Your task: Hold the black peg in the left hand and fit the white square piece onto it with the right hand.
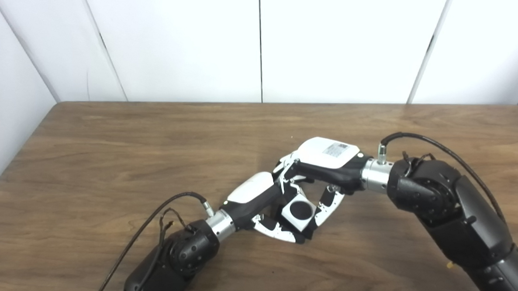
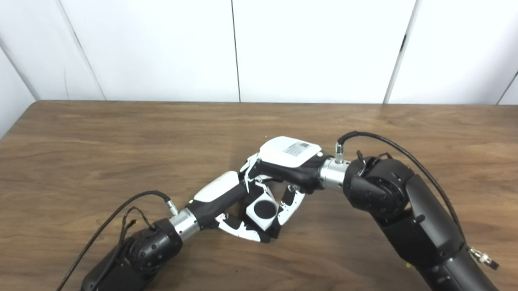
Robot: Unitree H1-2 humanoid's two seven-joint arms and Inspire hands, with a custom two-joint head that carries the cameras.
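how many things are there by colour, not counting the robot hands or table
white: 1, the white square piece
black: 1, the black peg, showing as a round black face in the piece's hole
total: 2

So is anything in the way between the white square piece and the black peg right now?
Nothing visible. The white square piece sits between the fingers of the left hand and right hand, and the black peg shows as a dark circle in its center, so the two appear already joined.
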